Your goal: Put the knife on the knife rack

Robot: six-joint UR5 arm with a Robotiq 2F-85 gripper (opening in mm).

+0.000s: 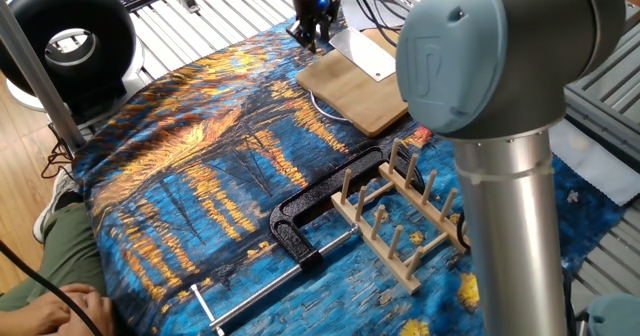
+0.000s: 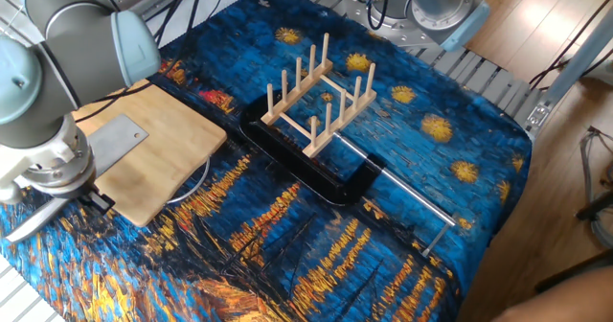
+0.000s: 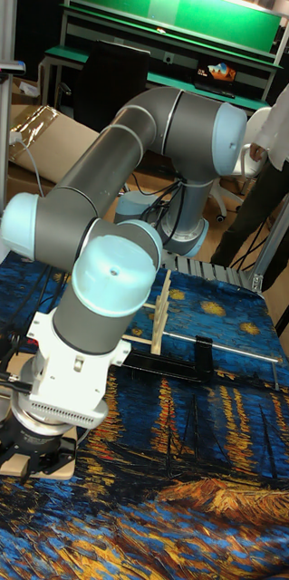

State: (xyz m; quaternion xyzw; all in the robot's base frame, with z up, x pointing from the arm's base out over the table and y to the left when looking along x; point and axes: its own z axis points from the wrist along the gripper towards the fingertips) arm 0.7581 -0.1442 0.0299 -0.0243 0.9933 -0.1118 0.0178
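Observation:
The knife (image 1: 366, 54) lies flat on the bamboo cutting board (image 1: 358, 96) at the far side of the cloth; its pale blade (image 2: 114, 139) shows a small dark dot. My gripper (image 1: 313, 40) stands over the knife's handle end at the board's edge, its dark fingers (image 2: 99, 199) low beside a grey handle tip (image 2: 23, 222). The jaws stand partly open. The light-wood knife rack (image 1: 401, 219) with upright pegs stands apart, with nothing in it (image 2: 317, 97). The tall fixed view shows the gripper (image 3: 31, 456) low at the left.
A black metal clamp (image 1: 318, 213) with a steel rod (image 2: 407, 194) lies right next to the rack. The board's metal handle sticks out at its edge. A black ring-shaped device (image 1: 68, 38) stands off the cloth's far corner. A person's arm (image 1: 45, 306) rests nearby.

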